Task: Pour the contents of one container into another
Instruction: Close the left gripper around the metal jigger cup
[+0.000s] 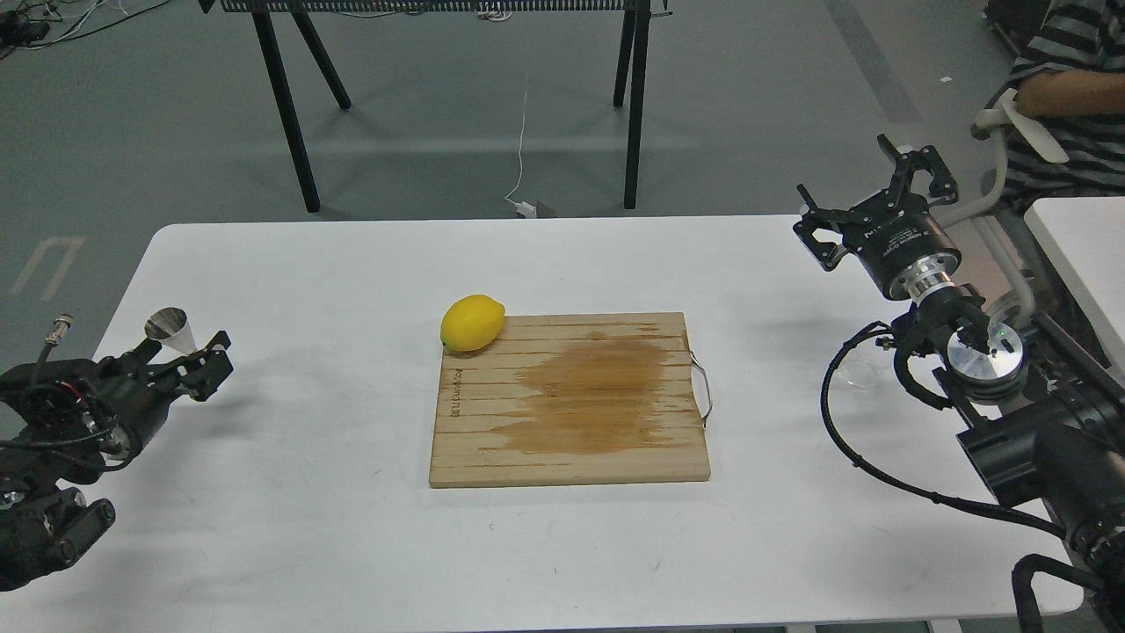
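The steel jigger (168,325) stands near the table's left edge; only its upper cone shows. My left gripper (188,355) is open right in front of the jigger's lower half and hides it; I cannot tell whether the fingers touch it. The small clear glass cup (857,374) sits near the right edge, faint and partly behind a black cable. My right gripper (851,183) is open and empty, held high over the table's far right, well behind and above the cup.
A wooden cutting board (569,400) with a wet stain lies mid-table, and a yellow lemon (473,322) rests at its far left corner. A seated person (1068,97) is beyond the right side. Black table legs (294,114) stand on the floor behind.
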